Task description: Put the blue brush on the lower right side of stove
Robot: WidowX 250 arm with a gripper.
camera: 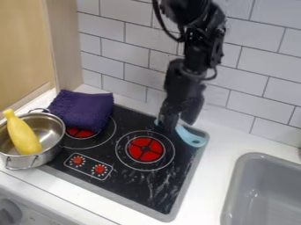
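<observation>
The black gripper (178, 121) hangs down over the back right part of the black stove (162, 184). Directly at its lower end lies the light blue brush (192, 137), partly hidden behind the gripper. One end of the brush sticks out to the right, over the stove's back right edge, and a small bit of blue shows left of the gripper. Whether the brush is held or merely touched, I cannot tell.
A metal pot (52, 151) with a yellow item (22, 134) in it stands at the stove's left edge. Behind it, a folded purple cloth (82, 110) covers the stove's back left corner. The grey sink (235, 189) is at the right; a tiled wall rises behind.
</observation>
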